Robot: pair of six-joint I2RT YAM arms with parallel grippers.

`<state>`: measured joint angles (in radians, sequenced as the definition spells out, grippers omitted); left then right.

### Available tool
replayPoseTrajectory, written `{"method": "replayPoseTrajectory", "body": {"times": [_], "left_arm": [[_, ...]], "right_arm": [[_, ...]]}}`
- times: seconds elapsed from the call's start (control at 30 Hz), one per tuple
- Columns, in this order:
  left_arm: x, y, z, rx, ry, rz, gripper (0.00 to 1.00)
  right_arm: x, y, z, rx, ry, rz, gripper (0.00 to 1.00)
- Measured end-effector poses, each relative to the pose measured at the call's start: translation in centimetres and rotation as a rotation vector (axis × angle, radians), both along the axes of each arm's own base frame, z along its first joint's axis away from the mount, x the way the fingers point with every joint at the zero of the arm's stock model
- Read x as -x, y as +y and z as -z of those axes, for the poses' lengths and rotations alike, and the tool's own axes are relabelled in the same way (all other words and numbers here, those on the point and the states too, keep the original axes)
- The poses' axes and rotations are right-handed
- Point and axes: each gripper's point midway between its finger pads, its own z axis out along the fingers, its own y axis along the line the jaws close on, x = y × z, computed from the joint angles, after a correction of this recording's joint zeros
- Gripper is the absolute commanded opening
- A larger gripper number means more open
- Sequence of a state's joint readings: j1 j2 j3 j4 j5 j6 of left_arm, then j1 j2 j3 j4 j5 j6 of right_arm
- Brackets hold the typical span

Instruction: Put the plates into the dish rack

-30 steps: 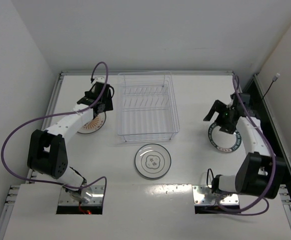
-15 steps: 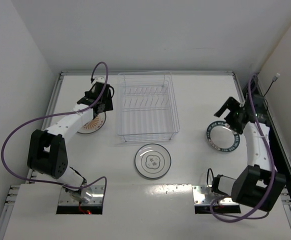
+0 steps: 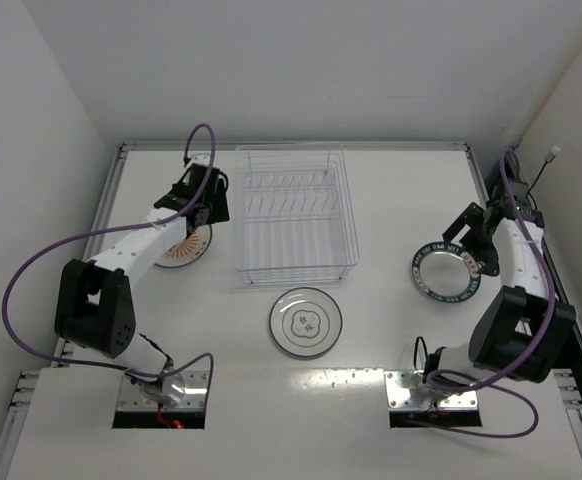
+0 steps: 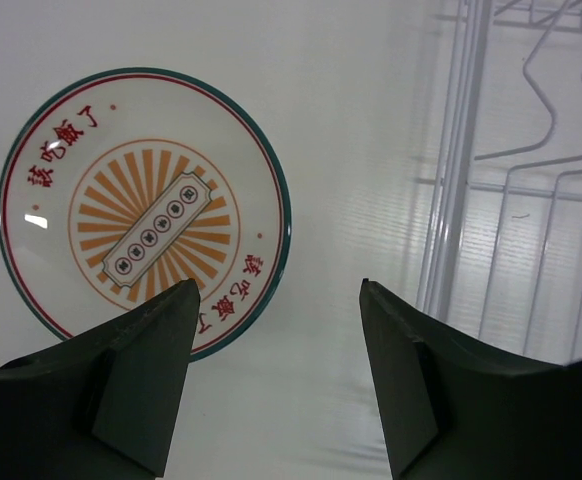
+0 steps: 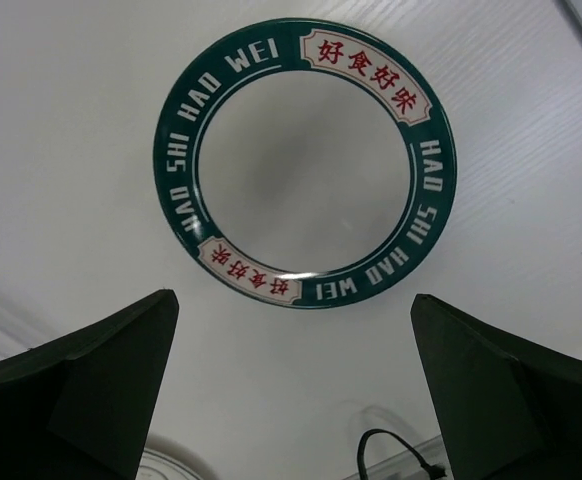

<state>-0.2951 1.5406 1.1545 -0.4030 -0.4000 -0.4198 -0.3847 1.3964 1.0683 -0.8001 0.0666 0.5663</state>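
From above, the left arm [image 3: 141, 245] hides most of the round white plate with orange rays [image 4: 146, 215], and the thin silver-wire dish rack [image 3: 296, 215] shows faintly on the white table [image 3: 391, 190]. The left hand [image 4: 277, 292] hovers spread between that plate and the rack's left wall; the right hand [image 5: 289, 300], also spread, hangs by the round white plate with a dark green band [image 5: 304, 160] at right. The 3rd, grey-ringed white plate [image 3: 306, 322] lies just near of the rack.
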Motion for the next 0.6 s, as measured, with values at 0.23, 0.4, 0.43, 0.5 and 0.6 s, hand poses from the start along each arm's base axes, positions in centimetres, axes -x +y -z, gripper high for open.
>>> {"method": "replayPoseTrajectory", "body": {"times": [0.23,0.4,0.43,0.5,0.6], "left_arm": [[0.1,-1.7,0.0,0.069,0.008,0.058,0.63],[0.3,-2.6,0.1,0.102,0.016,0.09,0.63],[0.3,-2.7,0.1,0.108,0.017,0.093,0.63],[0.3,-2.9,0.1,0.119,0.019,0.099,0.63],[0.3,-3.2,0.1,0.133,0.02,0.106,0.63]], "right_arm": [[2.0,-2.2,2.8,0.053,0.169,0.039,1.0],[4.4,-5.9,3.1,0.012,0.165,0.199,1.0],[4.9,-6.3,3.4,-0.015,0.156,0.23,1.0],[6.2,-6.9,4.4,-0.071,0.159,0.285,1.0],[7.3,-7.0,6.3,-0.177,0.165,0.336,1.0]]}}
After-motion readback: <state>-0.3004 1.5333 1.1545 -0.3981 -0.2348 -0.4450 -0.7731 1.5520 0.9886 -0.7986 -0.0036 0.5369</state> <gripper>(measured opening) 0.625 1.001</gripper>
